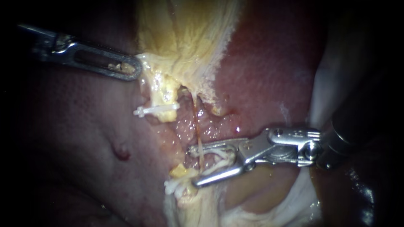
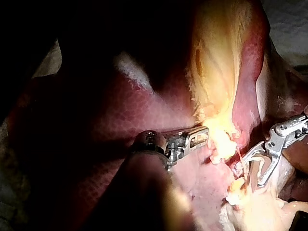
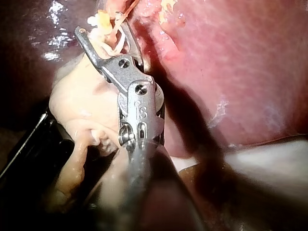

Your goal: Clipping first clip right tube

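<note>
Carefully held right instrument (image 1: 194,166) jaws wide around thin right tube (image 1: 197,126), white clip (image 1: 221,155) seated between them; clamped gallbladder (image 1: 185,33) edge with left instrument (image 1: 134,69) jaws; left open liver (image 1: 261,75) surface beside.

Surroundings dark; light falls on centre only; pale cloth (image 2: 288,19) behind.

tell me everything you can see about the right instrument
The right instrument comes in from the right. It has a dark shaft, then a shiny metal hinged wrist, then two slim metal jaws spread in a V. A white clip sits between the jaws and touches both, so they hold it, though it is not yet squeezed closed. A thin orange tube runs down through the clip's opening. The jaw tips lie beside yellowish tissue, with the liver behind.
</note>
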`<action>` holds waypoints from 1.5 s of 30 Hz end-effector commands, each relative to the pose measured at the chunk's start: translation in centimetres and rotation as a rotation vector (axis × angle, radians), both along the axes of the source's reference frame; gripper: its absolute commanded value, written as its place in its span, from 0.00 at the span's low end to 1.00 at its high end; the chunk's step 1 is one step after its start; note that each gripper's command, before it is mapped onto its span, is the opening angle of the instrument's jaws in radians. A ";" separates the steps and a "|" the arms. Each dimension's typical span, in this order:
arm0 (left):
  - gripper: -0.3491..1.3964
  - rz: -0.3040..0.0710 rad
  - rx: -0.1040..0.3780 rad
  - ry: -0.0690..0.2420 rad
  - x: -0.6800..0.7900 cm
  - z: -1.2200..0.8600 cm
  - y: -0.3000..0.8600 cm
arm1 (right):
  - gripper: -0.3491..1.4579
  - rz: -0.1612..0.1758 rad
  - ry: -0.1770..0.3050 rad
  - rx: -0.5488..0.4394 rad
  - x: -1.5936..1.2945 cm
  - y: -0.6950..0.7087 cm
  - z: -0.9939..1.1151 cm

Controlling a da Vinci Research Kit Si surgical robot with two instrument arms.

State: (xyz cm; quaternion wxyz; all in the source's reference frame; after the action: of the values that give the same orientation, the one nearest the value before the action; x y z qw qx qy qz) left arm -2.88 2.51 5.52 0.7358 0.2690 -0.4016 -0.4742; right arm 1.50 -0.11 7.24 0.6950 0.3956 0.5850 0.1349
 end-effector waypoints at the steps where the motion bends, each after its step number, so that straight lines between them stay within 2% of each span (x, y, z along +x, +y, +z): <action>1: 0.00 0.000 0.000 0.000 0.00 0.00 0.00 | 0.47 0.003 0.003 0.002 0.01 0.00 0.00; 9: 0.00 0.000 0.000 0.000 -0.01 0.00 0.00 | 0.47 0.013 0.019 0.019 0.17 -0.05 -0.07; 17: 0.00 0.000 0.000 0.000 -0.01 0.01 0.01 | 0.47 -0.015 0.032 0.025 0.29 -0.12 -0.03; 27: 0.00 -0.001 0.000 0.000 -0.02 0.01 0.01 | 0.47 -0.012 0.033 0.024 0.33 -0.14 -0.03; 30: 0.00 0.000 0.000 0.000 -0.02 0.01 0.01 | 0.47 -0.014 0.035 0.026 0.30 -0.15 -0.08; 42: 0.00 0.000 0.000 0.000 -0.01 0.01 0.01 | 0.47 -0.018 0.076 0.050 0.20 -0.23 -0.55; 45: 0.00 0.000 0.000 0.000 -0.01 0.01 0.01 | 0.47 -0.018 0.079 0.052 0.20 -0.23 -0.60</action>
State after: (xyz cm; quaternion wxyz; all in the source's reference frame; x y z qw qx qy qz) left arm -2.89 2.51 5.53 0.7359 0.2689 -0.4014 -0.4744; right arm 1.70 -0.34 6.63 0.6616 0.4241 0.6049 0.1285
